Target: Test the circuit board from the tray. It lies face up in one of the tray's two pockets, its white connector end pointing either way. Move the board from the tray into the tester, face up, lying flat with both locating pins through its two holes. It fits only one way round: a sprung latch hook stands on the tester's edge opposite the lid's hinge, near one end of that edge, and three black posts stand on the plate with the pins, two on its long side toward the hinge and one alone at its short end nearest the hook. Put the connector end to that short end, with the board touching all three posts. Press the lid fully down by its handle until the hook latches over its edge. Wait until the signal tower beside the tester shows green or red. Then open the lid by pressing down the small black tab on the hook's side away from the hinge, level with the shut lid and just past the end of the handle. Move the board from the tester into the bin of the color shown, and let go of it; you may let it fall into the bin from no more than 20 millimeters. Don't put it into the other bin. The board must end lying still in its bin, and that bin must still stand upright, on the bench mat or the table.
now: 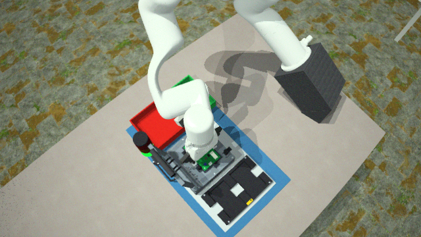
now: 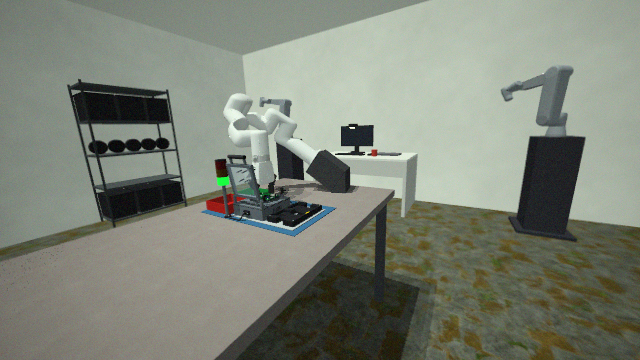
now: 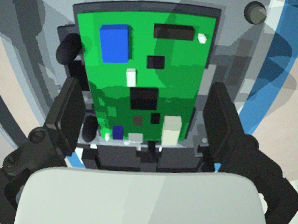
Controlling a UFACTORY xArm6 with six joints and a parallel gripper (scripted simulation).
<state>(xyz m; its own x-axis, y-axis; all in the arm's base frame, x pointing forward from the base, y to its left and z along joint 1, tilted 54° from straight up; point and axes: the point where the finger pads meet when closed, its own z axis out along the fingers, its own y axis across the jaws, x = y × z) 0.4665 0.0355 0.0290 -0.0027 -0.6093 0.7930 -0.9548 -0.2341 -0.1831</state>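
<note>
Since the signal tower (image 1: 147, 153) glows green and the lid (image 2: 243, 178) stands up, I judge the testing done and the step in hand to be lifting the board (image 3: 143, 76) out of the tester (image 1: 220, 164). My claw (image 3: 143, 137) is spread wide and empty, one finger (image 3: 67, 112) at nine o'clock of the board and the other at three, neither plainly touching it. The board lies face up on the tester plate. Next I should close on its long edges, lift it straight up off the pins, and carry it to the green bin (image 1: 186, 80), at about twelve o'clock from the tester in the top view. I count one board, one tray (image 1: 237, 192) with both pockets bare, one red bin (image 1: 148, 122), one green bin and one tower, all on the desk (image 1: 99, 184).
</note>
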